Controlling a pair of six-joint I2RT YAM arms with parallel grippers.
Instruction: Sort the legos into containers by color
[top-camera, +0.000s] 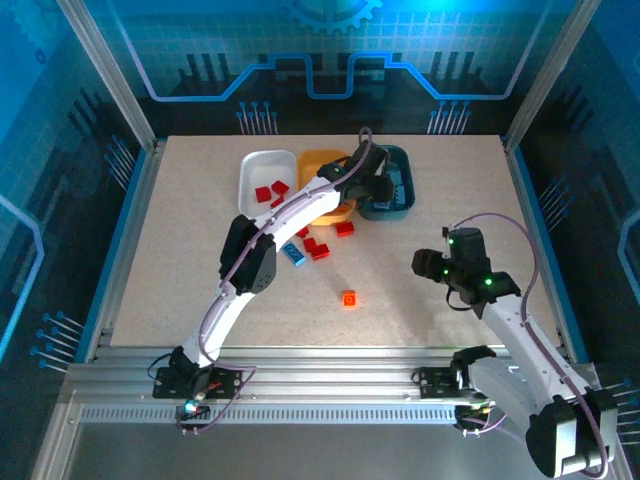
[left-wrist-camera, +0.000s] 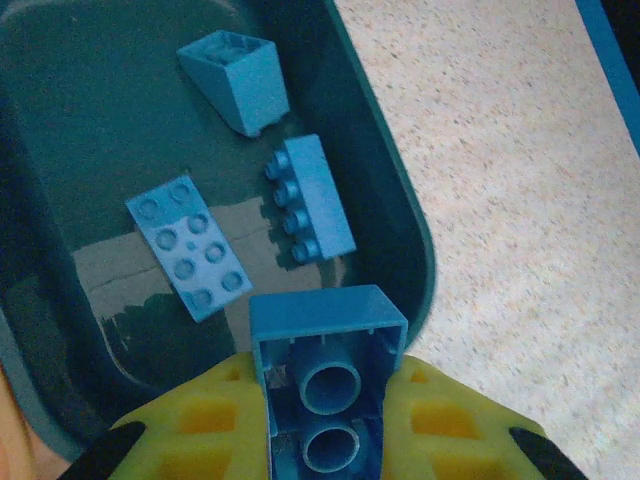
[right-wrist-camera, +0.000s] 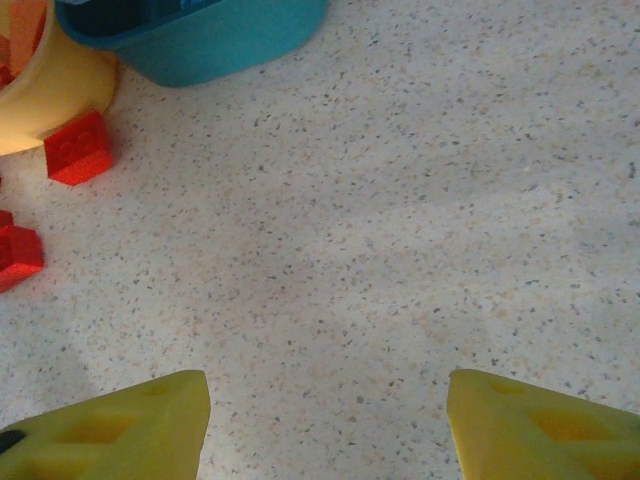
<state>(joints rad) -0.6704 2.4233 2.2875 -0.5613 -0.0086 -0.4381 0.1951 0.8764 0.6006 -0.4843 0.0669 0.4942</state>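
Left gripper (left-wrist-camera: 325, 432) clamps a blue brick (left-wrist-camera: 325, 320) over the teal tray (left-wrist-camera: 90, 110); right gripper (right-wrist-camera: 325, 420) spread apart.

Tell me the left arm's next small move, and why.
Probably open the left tool and let its light blue brick drop: the brick hangs over the dark teal tray, just inside its rim, where other light blue bricks already lie.

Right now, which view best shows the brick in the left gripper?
Left wrist: the light blue brick sits close-up in the left gripper, hollow underside showing. Top external gives the gripper over the teal tray, brick too small to tell.
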